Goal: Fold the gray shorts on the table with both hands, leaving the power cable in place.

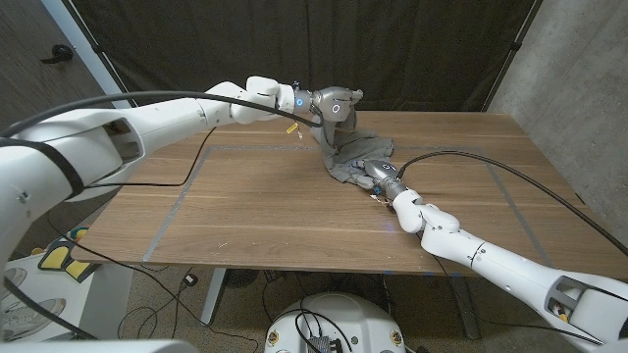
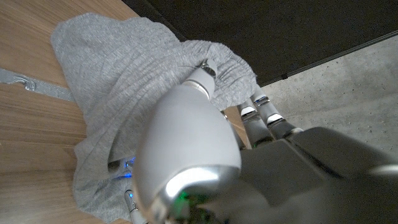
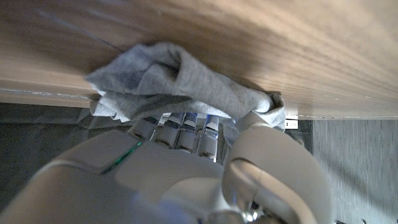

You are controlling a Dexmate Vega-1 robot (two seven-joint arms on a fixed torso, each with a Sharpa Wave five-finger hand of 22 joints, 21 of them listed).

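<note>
Gray shorts (image 1: 351,157) bunched, long axis running between both hands

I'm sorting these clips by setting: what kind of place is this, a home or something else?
Likely a robotics lab or test cell, not a home. Black curtains hang behind the wooden table, a bare concrete wall stands beside it, and tape lines mark out a work area where both hands handle the gray shorts.
</note>
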